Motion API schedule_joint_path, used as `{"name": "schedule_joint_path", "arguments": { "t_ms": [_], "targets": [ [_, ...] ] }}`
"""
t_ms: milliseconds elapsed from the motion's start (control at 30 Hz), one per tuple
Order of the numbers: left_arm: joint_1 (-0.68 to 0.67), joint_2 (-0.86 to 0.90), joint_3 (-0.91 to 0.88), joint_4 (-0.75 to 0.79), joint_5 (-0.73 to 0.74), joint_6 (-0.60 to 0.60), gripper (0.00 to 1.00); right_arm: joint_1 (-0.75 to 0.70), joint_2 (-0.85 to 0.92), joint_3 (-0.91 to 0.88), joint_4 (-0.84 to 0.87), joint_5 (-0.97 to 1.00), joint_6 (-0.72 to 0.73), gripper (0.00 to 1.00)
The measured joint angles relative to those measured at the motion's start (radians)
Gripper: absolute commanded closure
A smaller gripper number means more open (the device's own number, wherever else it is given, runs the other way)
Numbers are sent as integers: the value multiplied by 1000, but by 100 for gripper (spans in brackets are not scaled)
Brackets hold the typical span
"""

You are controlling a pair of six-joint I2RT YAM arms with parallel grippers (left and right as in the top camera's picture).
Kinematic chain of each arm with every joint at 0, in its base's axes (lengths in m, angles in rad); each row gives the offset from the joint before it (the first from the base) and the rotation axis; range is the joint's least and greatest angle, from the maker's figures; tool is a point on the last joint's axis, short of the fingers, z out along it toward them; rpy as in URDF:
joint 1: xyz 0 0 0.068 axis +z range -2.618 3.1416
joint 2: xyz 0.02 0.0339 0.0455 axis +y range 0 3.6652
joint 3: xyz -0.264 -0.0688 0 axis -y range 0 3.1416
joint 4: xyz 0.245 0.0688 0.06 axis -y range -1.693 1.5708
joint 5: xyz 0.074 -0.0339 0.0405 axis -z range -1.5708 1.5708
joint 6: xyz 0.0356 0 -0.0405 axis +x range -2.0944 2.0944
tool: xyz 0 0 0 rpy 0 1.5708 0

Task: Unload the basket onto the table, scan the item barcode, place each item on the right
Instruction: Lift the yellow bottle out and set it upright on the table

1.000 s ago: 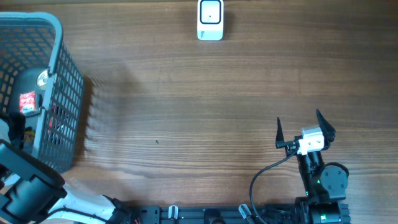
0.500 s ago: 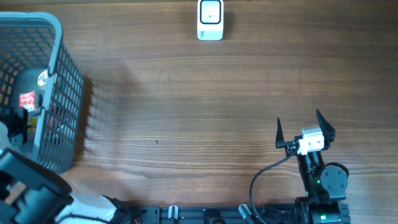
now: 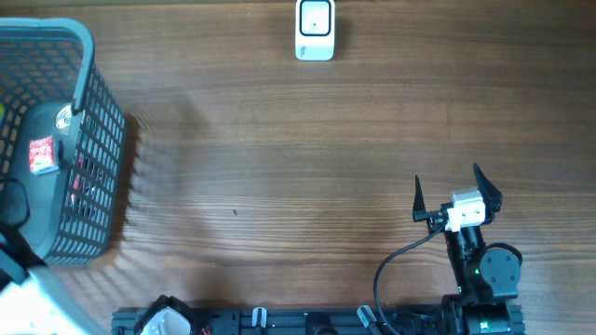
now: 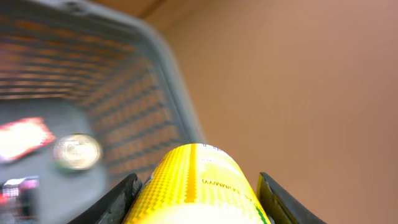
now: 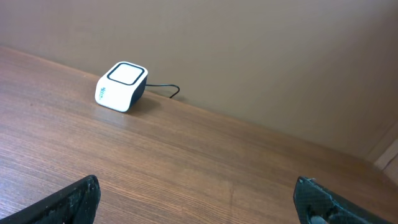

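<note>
No text can be read outright. The yellow can (image 4: 199, 186) has a line of small dark print along its side, too blurred to make out. In the basket (image 3: 88, 56) are a red box (image 3: 41, 154) with pale marks and a separate round pale item (image 3: 63, 115), both illegible. The white scanner (image 5: 121, 86) has a small green mark on its side, too small to read.

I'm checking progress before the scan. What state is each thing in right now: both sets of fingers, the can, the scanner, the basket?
Left fingers: shut on the yellow can, one on each side.
Can: held, not yet at the scanner.
Right fingers: open, empty.
Scanner: upright on the table, nothing in front of it.
Basket: standing on the table, items inside.
</note>
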Motion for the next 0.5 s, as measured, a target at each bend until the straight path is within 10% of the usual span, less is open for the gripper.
{"name": "schedule_joint_path", "arguments": {
  "t_ms": [300, 500],
  "targets": [
    [-324, -52, 3, 29, 206, -122, 51, 0, 0, 0, 0, 0, 0, 0],
    [-740, 181, 3, 56, 107, 53, 50, 0, 0, 0, 0, 0, 0, 0]
  ]
}}
